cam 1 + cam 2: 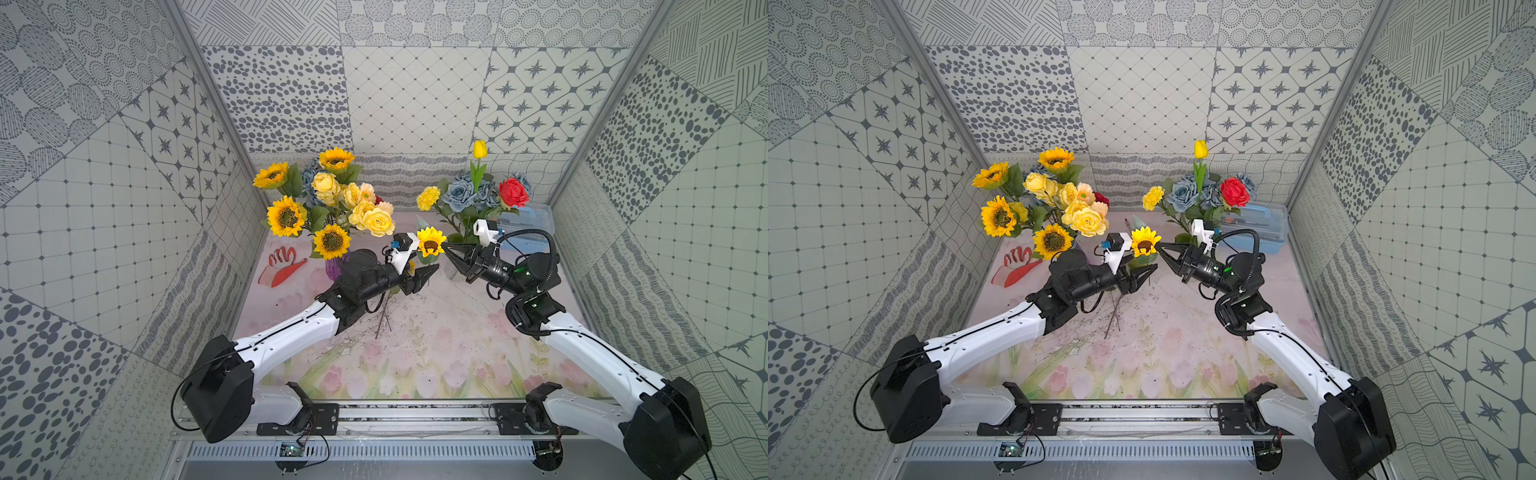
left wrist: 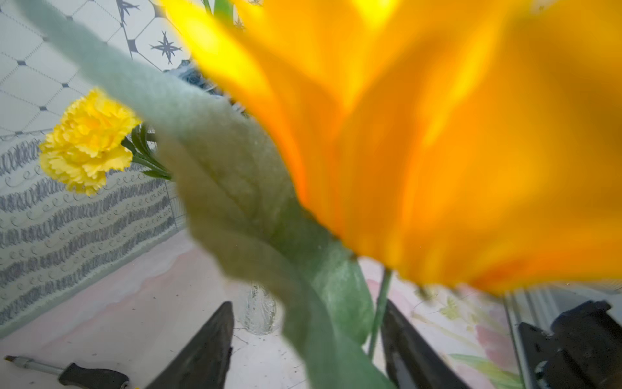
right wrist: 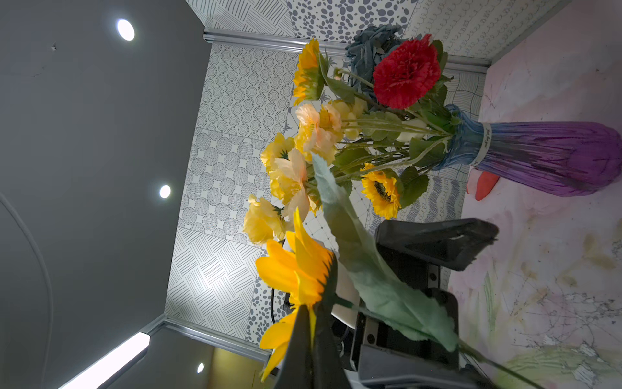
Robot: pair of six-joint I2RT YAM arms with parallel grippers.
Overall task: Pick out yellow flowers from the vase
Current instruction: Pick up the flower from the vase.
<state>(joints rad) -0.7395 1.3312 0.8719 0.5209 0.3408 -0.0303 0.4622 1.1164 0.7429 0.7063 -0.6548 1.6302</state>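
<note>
Above the middle of the table (image 1: 436, 332), between the two bouquets: one sunflower (image 1: 431, 242), head up, dark centre turned toward both top views. Pinched at the edge of its bloom by the right gripper (image 1: 449, 250), jaws closed tight on the petals. Just below and beside it, the left gripper (image 1: 428, 272), jaws standing partly apart. Stem and long green leaf running between them, stem close to one finger, nothing clamped. Lower end of the stem out of sight, so no telling whether in a vase.

Toward the far left corner, the purple vase (image 1: 333, 266) — packed with four other sunflowers (image 1: 286, 216) and a cluster of pale yellow roses (image 1: 376, 221), peach blooms (image 1: 368, 192) tucked behind. Toward the far right, the clear vase (image 2: 259, 313), holding a yellow carnation (image 1: 428, 198), a tall yellow tulip (image 1: 480, 148), grey-blue roses (image 1: 458, 195) and a red rose (image 1: 514, 192). Blue box (image 1: 536, 220) in the far right corner, just behind that bouquet.
</note>
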